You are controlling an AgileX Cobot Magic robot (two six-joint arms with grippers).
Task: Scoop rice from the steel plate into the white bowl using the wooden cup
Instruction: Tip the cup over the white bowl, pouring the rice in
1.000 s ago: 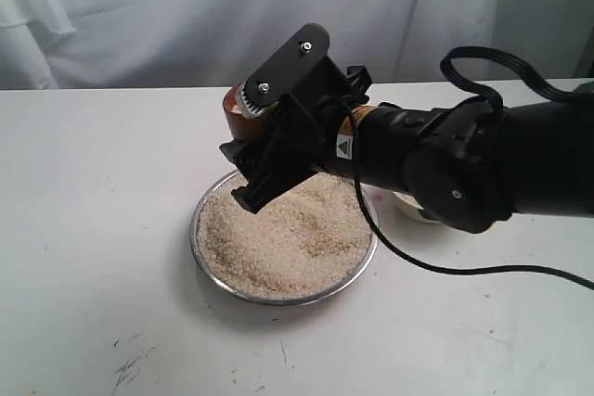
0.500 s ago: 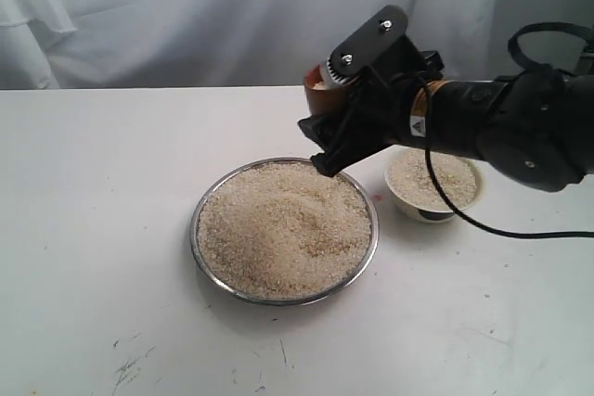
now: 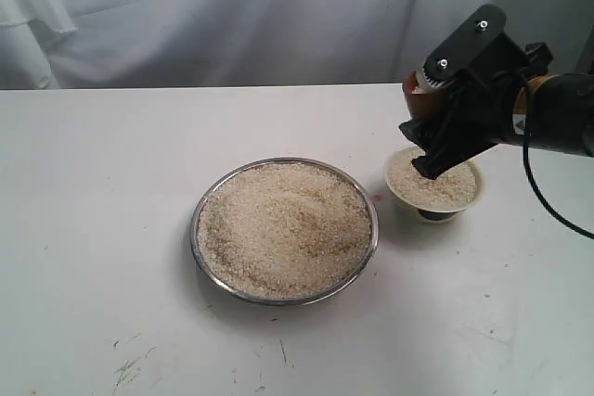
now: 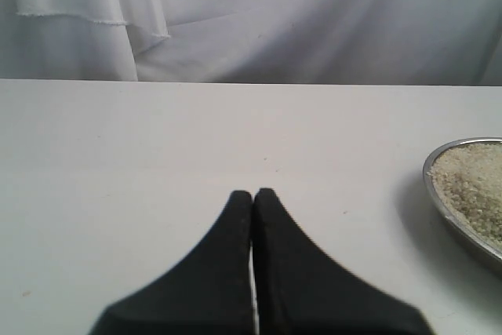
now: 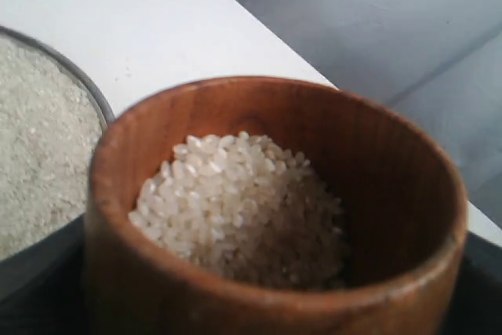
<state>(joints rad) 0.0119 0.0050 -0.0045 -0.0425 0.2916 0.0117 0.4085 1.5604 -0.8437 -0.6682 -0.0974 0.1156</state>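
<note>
One white table (image 3: pixel 93 229), scuffed near its front edge. One steel plate (image 3: pixel 194 229), round with a shiny rim, full of pale grainy rice (image 3: pixel 283 227). The right gripper (image 3: pixel 434 144) is clamped on the one wooden cup (image 5: pixel 376 162) above the one white bowl (image 3: pixel 403 199), and from outside I see only a sliver of the cup. It holds rice, as does the bowl. Left gripper (image 4: pixel 252 202): tips pressed together, empty.

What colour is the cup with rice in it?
The cup is reddish-brown wood with visible grain; the right wrist view shows it best.
</note>
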